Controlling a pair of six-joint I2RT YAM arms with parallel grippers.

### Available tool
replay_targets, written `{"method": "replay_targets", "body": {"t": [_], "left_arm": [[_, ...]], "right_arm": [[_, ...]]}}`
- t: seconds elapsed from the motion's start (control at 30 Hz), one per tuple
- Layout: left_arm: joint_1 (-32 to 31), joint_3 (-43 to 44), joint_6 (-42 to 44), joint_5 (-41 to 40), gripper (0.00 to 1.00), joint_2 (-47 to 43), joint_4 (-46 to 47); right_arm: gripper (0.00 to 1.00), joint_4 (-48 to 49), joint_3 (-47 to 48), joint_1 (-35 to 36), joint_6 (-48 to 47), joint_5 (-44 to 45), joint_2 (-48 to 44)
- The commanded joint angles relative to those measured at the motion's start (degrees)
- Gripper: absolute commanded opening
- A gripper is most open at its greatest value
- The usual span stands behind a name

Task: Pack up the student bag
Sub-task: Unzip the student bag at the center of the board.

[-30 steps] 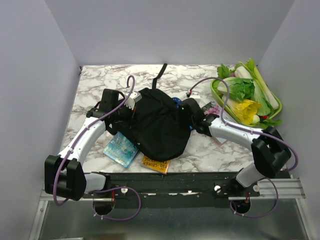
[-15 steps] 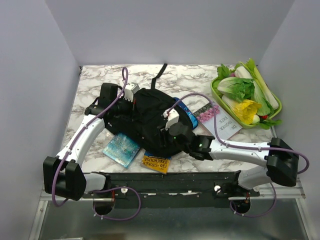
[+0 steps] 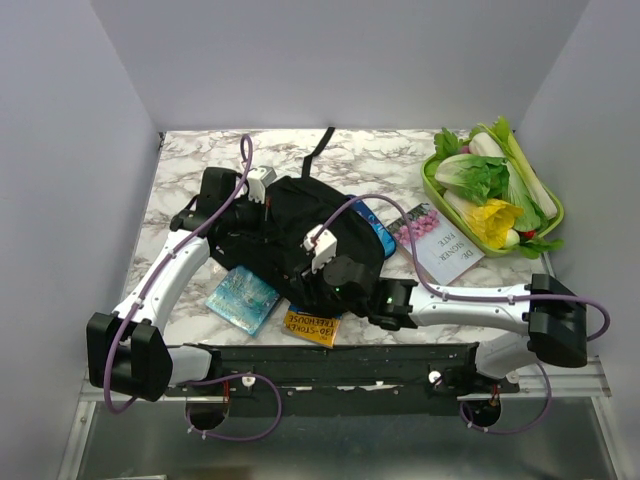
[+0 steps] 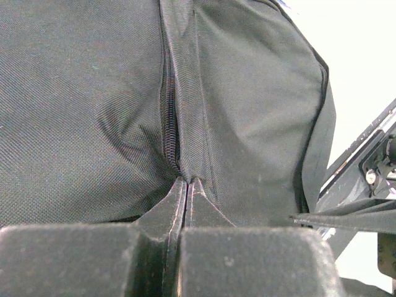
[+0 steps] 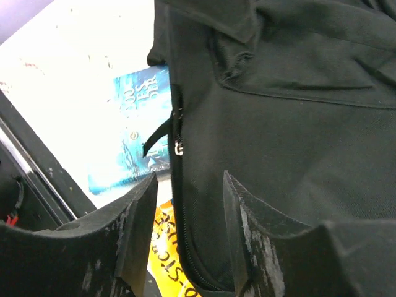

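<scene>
The student bag [image 3: 310, 215], a big black backpack, lies in the middle of the table, one strap [image 3: 322, 142] trailing to the back. My left gripper [image 3: 272, 212] is at its left side. In the left wrist view this gripper [image 4: 185, 180] is shut on a fold of the student bag [image 4: 247, 111] beside a zipper [image 4: 169, 117]. My right gripper [image 3: 303, 288] is at the bag's near edge. Seen from the right wrist, it [image 5: 189, 185] is open and straddles the zippered edge, just below the zipper pull [image 5: 179, 147].
A blue book [image 3: 240, 298] and an orange book [image 3: 312, 327] lie partly under the bag's near side. A white book [image 3: 447, 248] and a blue pencil case [image 3: 377, 228] lie right of it. A green tray [image 3: 554, 212] of vegetables stands at the back right.
My right arm has swung left from the bag's right side across to its near edge, uncovering the white book, and its jaws have narrowed a little. The left gripper has kept its hold.
</scene>
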Motion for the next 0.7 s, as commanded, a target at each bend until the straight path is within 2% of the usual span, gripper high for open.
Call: {"method": "replay_targets", "body": {"t": [0.0,0.1,0.27,0.67], "left_arm": [[-0.33,0.69,-2.01,1.42,0.00,-1.36,2.49],[-0.33,1.48,-1.83,1.68,0.00,-1.54,2.05],[-0.33,2.71,-1.74,2.12,0.00,-1.54,1.52],[-0.33,3.42,-1.66,1.94,0.00,-1.71,1.26]], "right_arm": [[0.60,3.96,0.62,2.82,-6.46,2.39,1.50],[0.64,5.02,0.09,3.35,-10.32,2.74,1.59],[0.65,8.27,0.09,3.53,-15.95,2.30,2.81],[0.60,7.30,6.94,3.53,-16.58,0.45,10.46]]}}
